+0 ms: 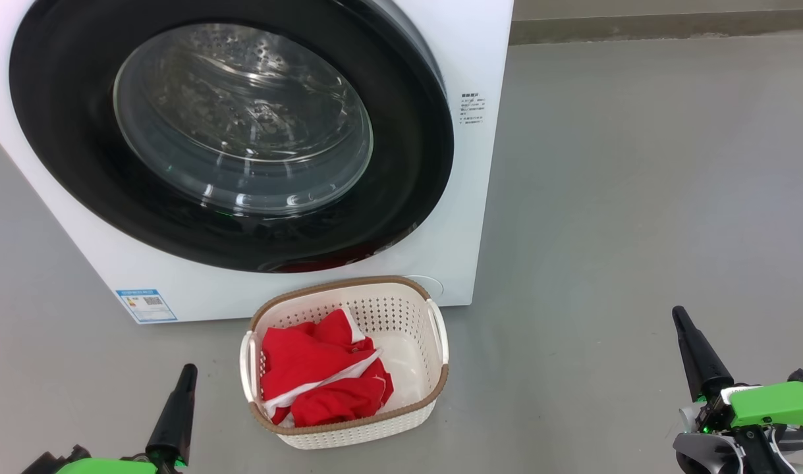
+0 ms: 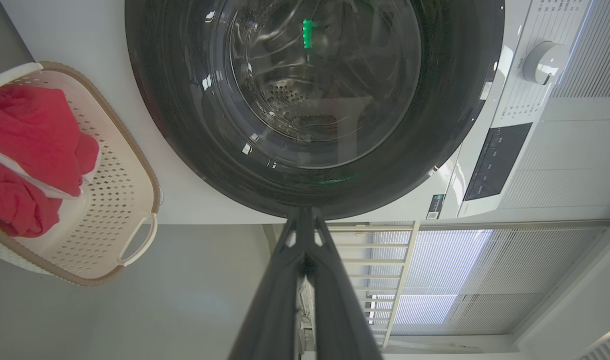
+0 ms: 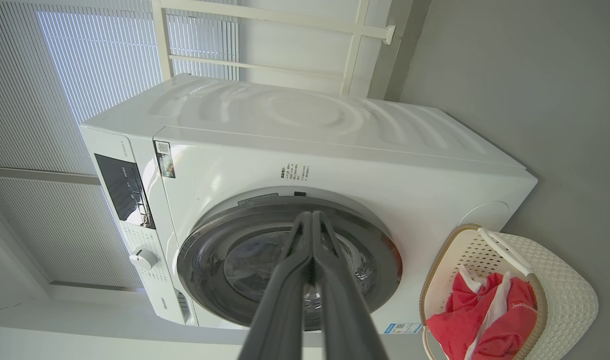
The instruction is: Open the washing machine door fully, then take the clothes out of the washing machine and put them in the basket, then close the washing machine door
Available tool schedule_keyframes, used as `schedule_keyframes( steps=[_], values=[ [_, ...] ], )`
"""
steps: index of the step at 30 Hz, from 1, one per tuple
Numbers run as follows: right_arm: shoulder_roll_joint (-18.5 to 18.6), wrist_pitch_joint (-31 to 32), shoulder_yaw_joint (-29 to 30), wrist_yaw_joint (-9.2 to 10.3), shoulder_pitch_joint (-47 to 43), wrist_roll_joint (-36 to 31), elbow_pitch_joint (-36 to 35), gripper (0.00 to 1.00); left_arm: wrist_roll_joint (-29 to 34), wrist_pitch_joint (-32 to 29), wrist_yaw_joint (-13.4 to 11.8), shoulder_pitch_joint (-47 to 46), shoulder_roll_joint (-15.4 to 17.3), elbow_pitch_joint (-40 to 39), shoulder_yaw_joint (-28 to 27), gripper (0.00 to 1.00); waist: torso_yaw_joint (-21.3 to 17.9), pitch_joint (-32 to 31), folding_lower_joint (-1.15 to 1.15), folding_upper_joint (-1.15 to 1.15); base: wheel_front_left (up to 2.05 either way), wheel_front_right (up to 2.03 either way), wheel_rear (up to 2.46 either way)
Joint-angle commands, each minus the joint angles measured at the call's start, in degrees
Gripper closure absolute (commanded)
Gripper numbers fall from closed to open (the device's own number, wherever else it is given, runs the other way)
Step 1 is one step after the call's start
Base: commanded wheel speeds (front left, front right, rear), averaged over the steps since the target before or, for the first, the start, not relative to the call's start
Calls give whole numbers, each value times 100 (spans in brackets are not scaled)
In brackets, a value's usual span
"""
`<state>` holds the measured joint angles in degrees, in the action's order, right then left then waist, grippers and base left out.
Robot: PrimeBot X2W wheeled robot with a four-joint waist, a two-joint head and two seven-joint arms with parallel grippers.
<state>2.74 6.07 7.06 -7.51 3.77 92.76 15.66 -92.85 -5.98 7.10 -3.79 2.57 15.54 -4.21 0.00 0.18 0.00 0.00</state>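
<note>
The white washing machine [image 1: 470, 217] stands before me with its round black-ringed door [image 1: 230, 131] shut against the front; through the glass I see the steel drum. On the floor in front sits the cream basket [image 1: 411, 316] holding the red clothes [image 1: 322, 375] with white trim. My left gripper [image 1: 187, 370] is low at the left of the basket, shut and holding nothing. At the lower right my right gripper [image 1: 678, 313] is shut too, well away from the basket. The left wrist view has the door [image 2: 305, 100] and basket [image 2: 119, 200]; the right wrist view has the washing machine [image 3: 305, 150] and clothes [image 3: 480, 320].
Grey floor [image 1: 638, 197] spreads open to the right of the machine, up to a wall base at the back. A blue label [image 1: 145, 305] is on the machine's lower left front. White blinds [image 3: 84, 75] and a white rail show behind the machine.
</note>
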Motion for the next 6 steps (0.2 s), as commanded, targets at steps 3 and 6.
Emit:
schedule_keyframes(
  steps=[3, 6],
  values=[
    [34, 23, -78, 2, 239, -40, -165, 100, 53, -36, 38, -238, 48, -150, -212, 100, 0, 0, 0, 0, 0, 0, 0],
    [33, 24, -76, 2, 240, -42, -165, 100, 54, -36, 38, -239, 48, -150, -213, 100, 0, 0, 0, 0, 0, 0, 0]
  ],
)
